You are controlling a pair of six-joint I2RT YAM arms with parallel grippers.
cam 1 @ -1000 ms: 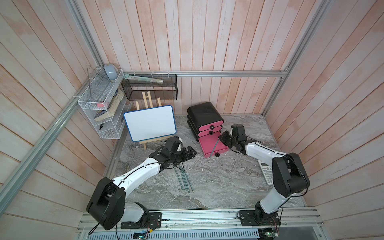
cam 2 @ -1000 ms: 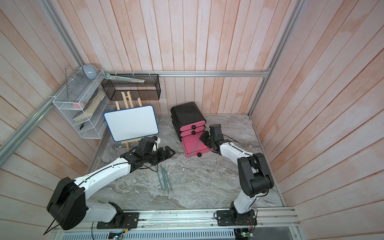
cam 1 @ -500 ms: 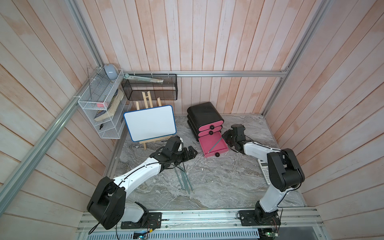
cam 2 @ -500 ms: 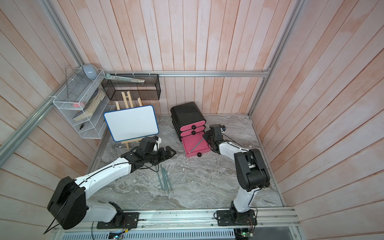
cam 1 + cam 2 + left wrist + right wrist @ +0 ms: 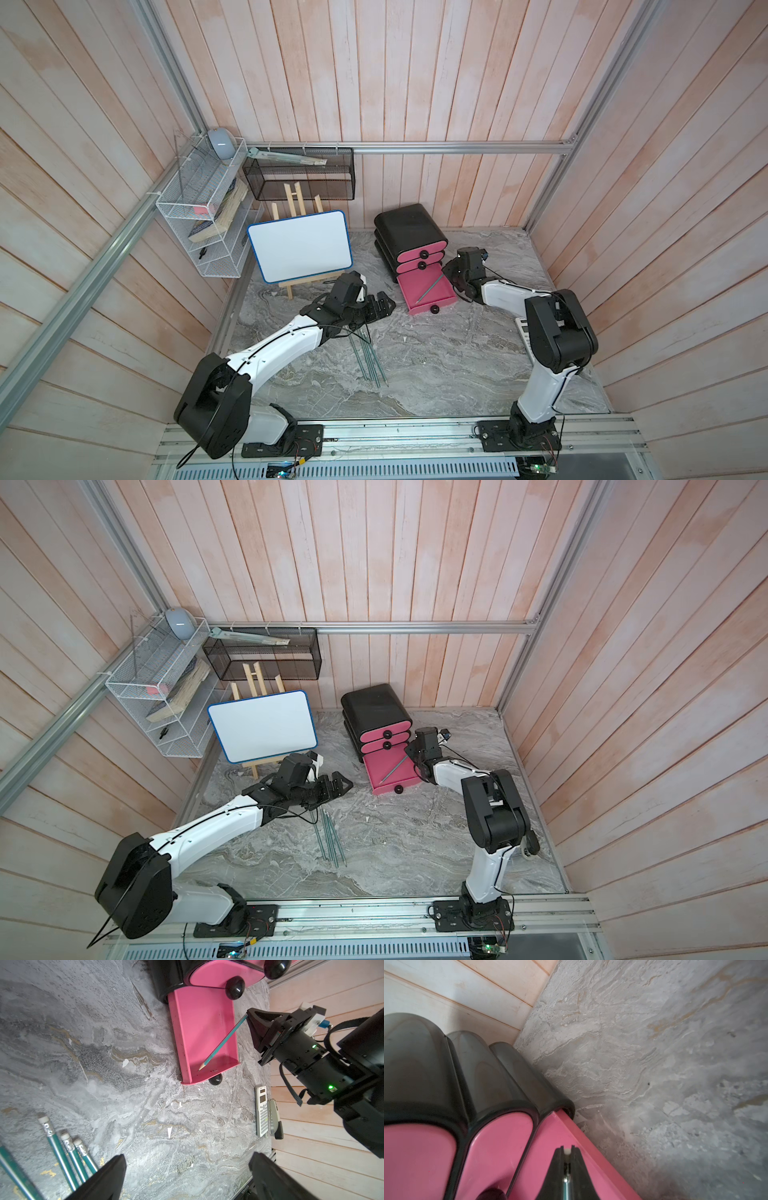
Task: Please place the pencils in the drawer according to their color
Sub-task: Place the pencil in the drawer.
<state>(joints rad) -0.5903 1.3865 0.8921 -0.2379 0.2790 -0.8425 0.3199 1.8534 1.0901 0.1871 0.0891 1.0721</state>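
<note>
The drawer cabinet (image 5: 409, 230) is black with three pink fronts, and its bottom drawer (image 5: 441, 300) (image 5: 406, 782) (image 5: 193, 1022) is pulled out. A teal pencil (image 5: 430, 287) (image 5: 395, 769) (image 5: 222, 1042) slants into that drawer with its tip on the floor near the front. My right gripper (image 5: 451, 272) (image 5: 248, 1017) (image 5: 567, 1150) is shut on its eraser end. Several teal pencils (image 5: 368, 357) (image 5: 330, 837) (image 5: 68, 1153) lie side by side on the table. My left gripper (image 5: 384, 307) (image 5: 343, 785) (image 5: 187, 1165) hovers open and empty beside them.
A whiteboard on an easel (image 5: 301, 245) stands behind my left arm. A white wire shelf (image 5: 199, 216) and a black mesh basket (image 5: 299, 174) hang on the walls. A calculator (image 5: 523, 332) (image 5: 261, 1111) lies by the right wall.
My right arm's elbow has swung in toward the cabinet, while its gripper stays at the open drawer with the pencil. The left arm has not moved.
</note>
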